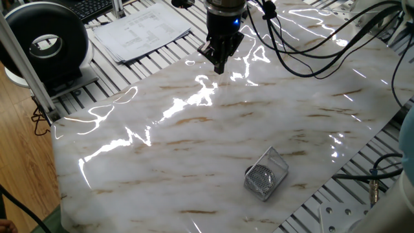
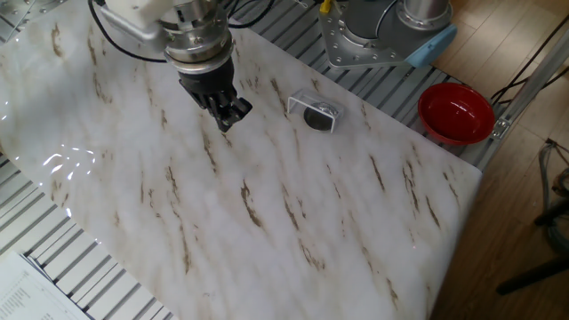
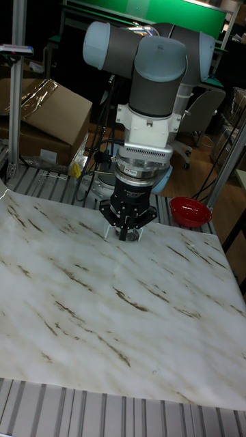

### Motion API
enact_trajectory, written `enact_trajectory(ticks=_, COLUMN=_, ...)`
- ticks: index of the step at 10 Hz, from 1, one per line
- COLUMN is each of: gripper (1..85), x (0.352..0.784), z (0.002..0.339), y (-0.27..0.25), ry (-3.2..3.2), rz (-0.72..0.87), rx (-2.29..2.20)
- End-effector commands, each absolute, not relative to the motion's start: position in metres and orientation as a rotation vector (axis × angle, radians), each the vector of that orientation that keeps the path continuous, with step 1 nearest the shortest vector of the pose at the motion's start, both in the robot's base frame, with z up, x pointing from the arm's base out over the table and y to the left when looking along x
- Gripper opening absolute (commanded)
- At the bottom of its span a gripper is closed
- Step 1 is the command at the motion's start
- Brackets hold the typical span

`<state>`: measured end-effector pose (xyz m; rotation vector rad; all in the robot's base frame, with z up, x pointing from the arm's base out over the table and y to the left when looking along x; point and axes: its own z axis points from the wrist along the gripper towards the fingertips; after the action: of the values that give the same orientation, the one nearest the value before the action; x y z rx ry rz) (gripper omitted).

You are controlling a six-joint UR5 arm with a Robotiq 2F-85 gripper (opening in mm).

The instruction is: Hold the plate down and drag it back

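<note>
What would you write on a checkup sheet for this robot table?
Surface: marble-patterned tabletop, shiny glare streaks, nothing spilled.
Job's things: the plate, a small round dish, sits at the clear plastic holder; cannot tell if it is inside or against it.
Clutter: nothing seen besides the holder.
Grippers: gripper looks shut and empty, well apart from the plate.
Cables: black cables loop from the arm over the table's far side.
Surroundings: red bowl off the table edge, papers, black round device, cardboard box.
</note>
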<state>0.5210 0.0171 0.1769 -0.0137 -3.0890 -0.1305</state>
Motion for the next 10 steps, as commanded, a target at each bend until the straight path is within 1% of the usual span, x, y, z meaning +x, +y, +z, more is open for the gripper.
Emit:
enact_trajectory(ticks=1, gripper=1.3, x=0.521, z=0.173, y=0.028, ry=-3.069, rz=-0.190, rx=-0.008)
enact_trajectory(ticks=3, gripper=1.3, x=0.527, z=0.141, y=0.042, ry=-3.048, rz=-0.216, rx=-0.023)
enact_trajectory(ticks=5, gripper=1.3, x=0.518, z=0.104, y=0.051, ry=-3.031, rz=-0.239, rx=-0.044)
enact_trajectory(ticks=7, gripper=1.3, x=0.506, z=0.075, y=0.054, ry=-3.056, rz=-0.234, rx=-0.050)
enact_trajectory(ticks=8, gripper=1.3, x=0.504, z=0.064, y=0.054, ry=-3.067, rz=-0.233, rx=-0.049)
enact_trajectory(ticks=10, gripper=1.3, x=0.504, z=0.056, y=0.053, ry=-3.071, rz=-0.251, rx=-0.028)
